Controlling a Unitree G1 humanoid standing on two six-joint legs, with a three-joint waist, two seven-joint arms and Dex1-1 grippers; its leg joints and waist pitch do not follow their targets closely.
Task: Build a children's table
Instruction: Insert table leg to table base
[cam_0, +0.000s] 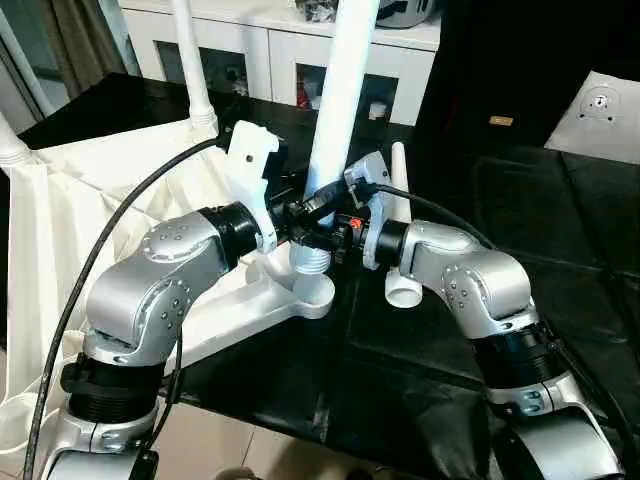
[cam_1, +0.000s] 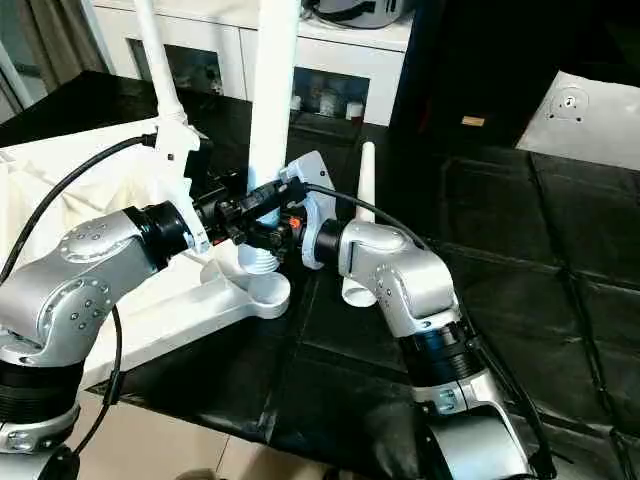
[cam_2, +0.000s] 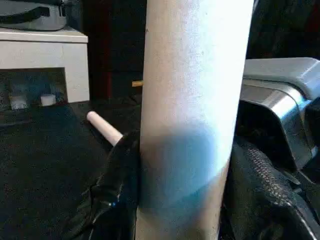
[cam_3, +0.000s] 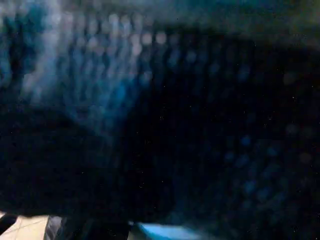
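The children's table top (cam_0: 240, 310) lies upside down at the left, one corner socket (cam_0: 318, 292) toward me. A white leg (cam_0: 340, 90) stands upright over that socket, its threaded end (cam_0: 313, 258) just above it. My left gripper (cam_0: 303, 222) comes in from the left and is shut on the leg (cam_2: 195, 100), a black finger (cam_2: 117, 185) on each side of it. My right gripper (cam_0: 332, 212) meets it from the right, one finger pressed across the leg's front. Another leg (cam_0: 400, 230) lies loose on the black cover. One leg (cam_0: 190, 60) stands in the far corner.
The underside of the table top at the left is white and ribbed. Black sheeting (cam_0: 450, 360) covers the work surface. A white cabinet (cam_0: 270, 50) with glass fronts stands behind, and a white panel (cam_0: 600, 110) lies at the far right.
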